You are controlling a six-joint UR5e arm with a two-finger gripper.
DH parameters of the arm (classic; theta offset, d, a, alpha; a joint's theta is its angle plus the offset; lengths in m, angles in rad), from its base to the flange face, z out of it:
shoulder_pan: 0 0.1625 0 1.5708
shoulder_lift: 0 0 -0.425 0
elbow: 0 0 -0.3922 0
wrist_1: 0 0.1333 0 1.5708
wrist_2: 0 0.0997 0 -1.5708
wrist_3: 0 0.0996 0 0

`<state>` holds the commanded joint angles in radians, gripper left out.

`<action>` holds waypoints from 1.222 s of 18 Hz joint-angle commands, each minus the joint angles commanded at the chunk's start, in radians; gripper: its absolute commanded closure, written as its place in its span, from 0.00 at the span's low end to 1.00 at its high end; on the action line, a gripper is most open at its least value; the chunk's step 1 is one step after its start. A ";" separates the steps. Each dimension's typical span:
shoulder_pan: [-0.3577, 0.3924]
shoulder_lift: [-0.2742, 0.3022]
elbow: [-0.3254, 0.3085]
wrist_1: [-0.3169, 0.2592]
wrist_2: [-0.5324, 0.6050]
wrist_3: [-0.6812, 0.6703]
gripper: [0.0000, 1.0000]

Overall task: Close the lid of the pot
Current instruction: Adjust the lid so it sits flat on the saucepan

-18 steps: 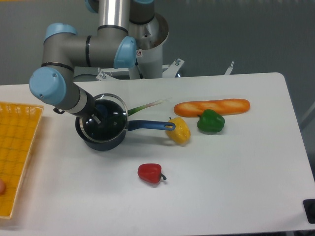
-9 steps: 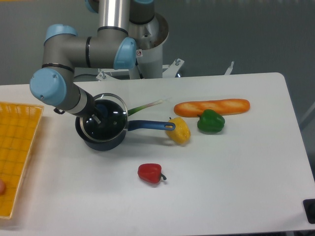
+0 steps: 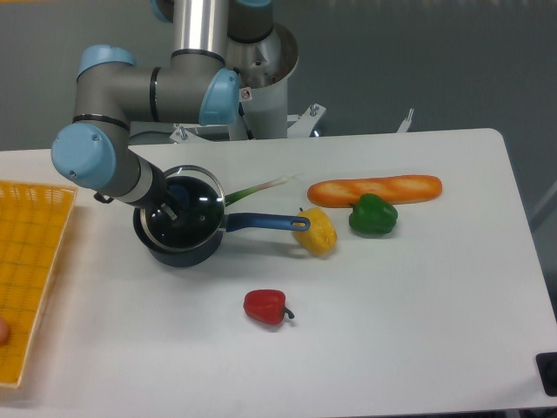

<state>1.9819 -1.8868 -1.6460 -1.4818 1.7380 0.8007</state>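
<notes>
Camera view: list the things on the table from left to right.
Yellow basket → pot with the lid on it → red pepper → yellow pepper → green pepper. The leek and baguette span others' positions, so they are left out.

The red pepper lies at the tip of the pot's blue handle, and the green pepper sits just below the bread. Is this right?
Not quite. The camera view shows the yellow pepper at the tip of the pot handle; the red pepper lies apart, nearer the front. The green pepper does sit below the bread.
</notes>
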 joint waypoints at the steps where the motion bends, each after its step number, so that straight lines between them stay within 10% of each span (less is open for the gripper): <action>1: 0.000 0.000 0.000 0.000 0.000 0.000 0.43; 22: 0.000 -0.002 -0.008 0.002 0.002 0.003 0.27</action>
<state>1.9819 -1.8883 -1.6536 -1.4803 1.7395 0.8038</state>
